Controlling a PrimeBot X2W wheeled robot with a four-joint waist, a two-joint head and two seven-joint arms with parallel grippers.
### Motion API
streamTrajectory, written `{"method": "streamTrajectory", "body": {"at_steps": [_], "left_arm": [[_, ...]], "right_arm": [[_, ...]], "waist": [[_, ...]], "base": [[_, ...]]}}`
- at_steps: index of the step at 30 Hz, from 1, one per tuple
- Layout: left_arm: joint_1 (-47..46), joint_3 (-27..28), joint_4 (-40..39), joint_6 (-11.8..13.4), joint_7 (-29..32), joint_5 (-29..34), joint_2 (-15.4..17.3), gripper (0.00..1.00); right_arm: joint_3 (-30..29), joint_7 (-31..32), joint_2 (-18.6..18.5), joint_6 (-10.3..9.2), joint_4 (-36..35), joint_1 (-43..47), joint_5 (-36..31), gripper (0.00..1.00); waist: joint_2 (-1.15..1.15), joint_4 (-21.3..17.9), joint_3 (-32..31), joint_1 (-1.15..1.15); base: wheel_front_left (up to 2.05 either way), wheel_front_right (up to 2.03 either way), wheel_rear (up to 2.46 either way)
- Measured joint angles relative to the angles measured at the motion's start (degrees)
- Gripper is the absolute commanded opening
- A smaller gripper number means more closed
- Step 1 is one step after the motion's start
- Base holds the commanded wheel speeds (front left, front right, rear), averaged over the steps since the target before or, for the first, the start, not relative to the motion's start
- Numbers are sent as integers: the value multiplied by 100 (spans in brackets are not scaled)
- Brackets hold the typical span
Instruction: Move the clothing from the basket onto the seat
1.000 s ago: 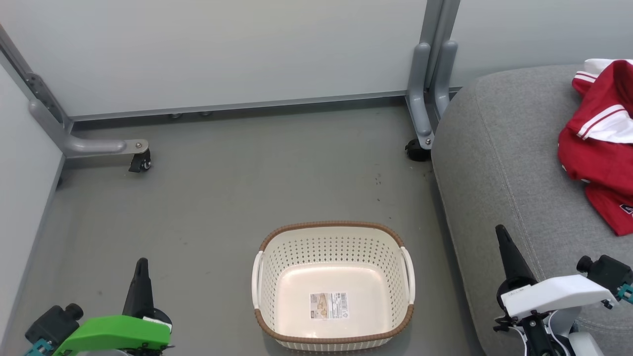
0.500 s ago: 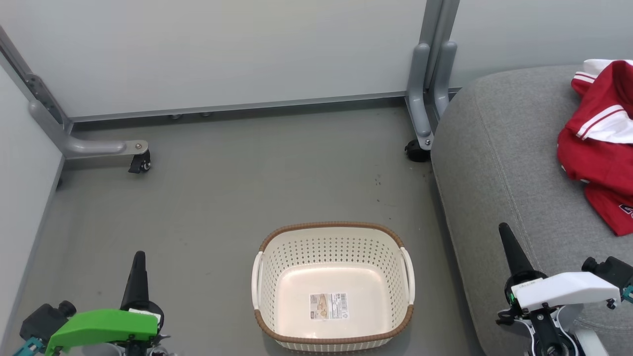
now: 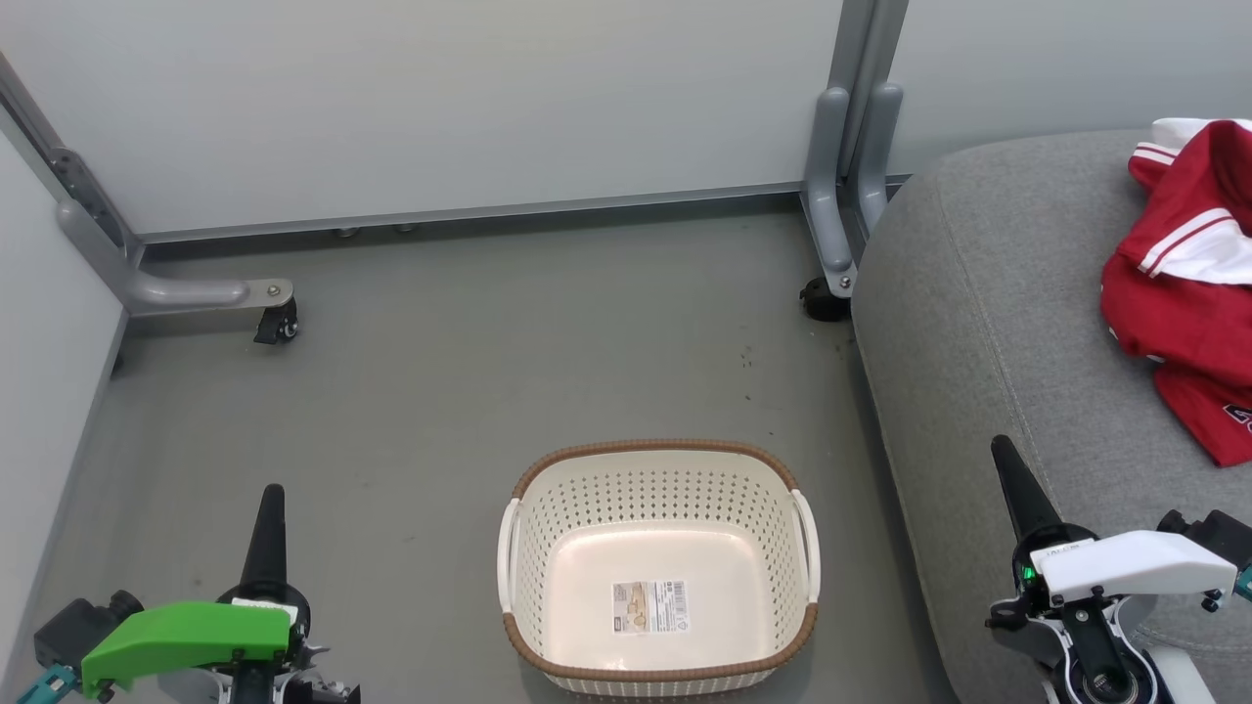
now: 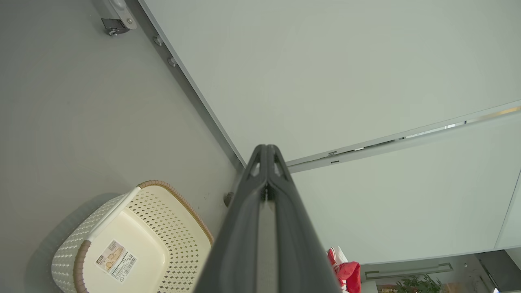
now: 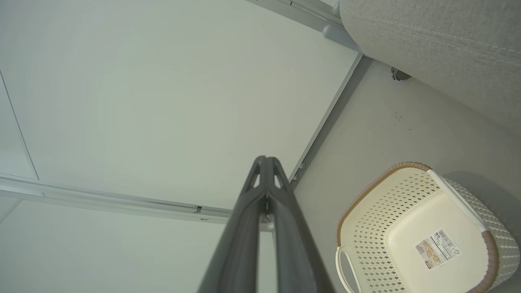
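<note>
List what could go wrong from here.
1. The clothing lies on the seat but runs past the head view's right edge, so a hanging part might slide off unseen.
2. The right gripper, shut, sits near the seat's side; a swing could snag the fabric.
3. The empty basket stands between both arms; the left gripper could knock it.

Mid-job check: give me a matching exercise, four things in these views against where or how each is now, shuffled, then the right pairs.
Things:
1. basket
2. clothing
3. left gripper
4. seat

States:
a. lies on the seat
b. shut, holding nothing
c. empty, standing on the floor
d. grey, to the right of the basket

Pairs: 1-c, 2-a, 3-b, 4-d
</note>
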Motion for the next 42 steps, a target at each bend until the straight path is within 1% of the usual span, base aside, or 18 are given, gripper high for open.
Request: {"method": "streamTrajectory", "body": {"at_steps": [20,42], "left_arm": [[-137,112,33,-62,256,-1005,0,0],[-271,205,73,-112,474,-1902,1,0]], "right_arm": [[-140,169,4,0,162,-134,971,0],[-277,325,15,0,307,-282,1857,0]], "waist": [[0,-7,-18,0],[0,-14,-36,0]], "base": [[0,0,0],[0,0,0]]}}
